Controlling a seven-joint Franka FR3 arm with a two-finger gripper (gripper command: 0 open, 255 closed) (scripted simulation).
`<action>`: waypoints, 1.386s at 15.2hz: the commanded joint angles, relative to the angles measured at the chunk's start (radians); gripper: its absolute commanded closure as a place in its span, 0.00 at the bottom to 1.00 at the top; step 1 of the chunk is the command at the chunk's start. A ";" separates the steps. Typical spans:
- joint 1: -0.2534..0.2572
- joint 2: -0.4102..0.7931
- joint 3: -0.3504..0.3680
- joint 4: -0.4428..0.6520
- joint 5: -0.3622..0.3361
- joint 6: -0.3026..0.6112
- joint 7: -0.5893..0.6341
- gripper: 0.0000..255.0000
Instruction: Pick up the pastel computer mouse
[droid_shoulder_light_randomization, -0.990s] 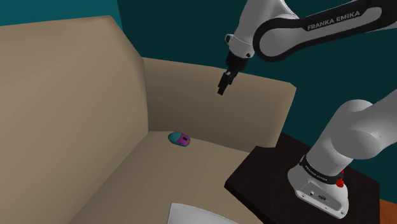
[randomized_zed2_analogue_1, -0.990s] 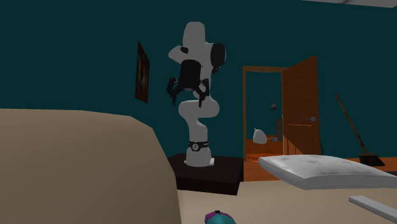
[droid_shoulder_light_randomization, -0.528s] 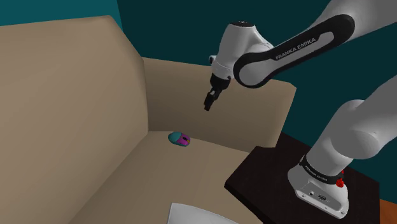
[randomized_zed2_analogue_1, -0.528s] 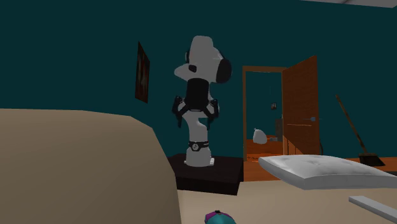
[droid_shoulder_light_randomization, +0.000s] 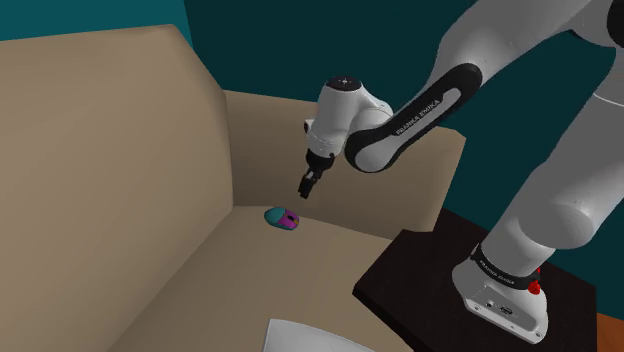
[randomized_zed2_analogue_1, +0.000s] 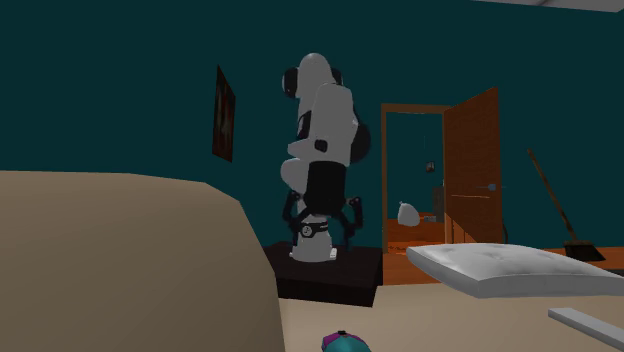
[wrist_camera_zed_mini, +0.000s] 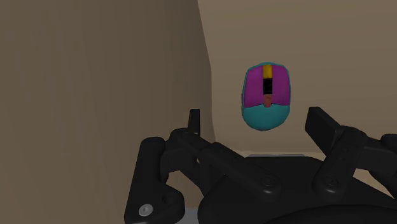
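Mouse (droid_shoulder_light_randomization: 282, 219): small, blue-green and purple. It lies flat on the sofa (droid_shoulder_light_randomization: 130, 200) seat, close to the far corner where the two tall padded sides meet. Nothing touches it.
Fingers (wrist_camera_zed_mini: 320, 124): black, standing wide apart, holding nothing. In the wrist view the mouse sits out ahead of them, in line with the gap.
Arm (droid_shoulder_light_randomization: 400, 120): white, bent down over the seat from its stand (droid_shoulder_light_randomization: 430, 270) beside the sofa.
Change: a second ago the fingers were high up, near the top of the sofa's lower side. Now the arm has brought them down and in toward the corner. They hang just above the mouse, a little to one side.
Meaning: the reach looks nearly done, but the grab has not begun.
Next: I think the fingers must go lower, one on each long side of the mouse, then close.
Watch out: the mouse looks round and smooth, so it may slip. The padded side is near, so the fingers could bump it.
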 joint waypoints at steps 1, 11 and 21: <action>0.007 0.101 -0.002 0.044 -0.113 0.039 0.092 0.00; 0.155 0.413 -0.136 0.219 -0.413 0.124 0.340 0.00; 0.191 0.471 -0.181 0.241 -0.467 0.161 0.392 1.00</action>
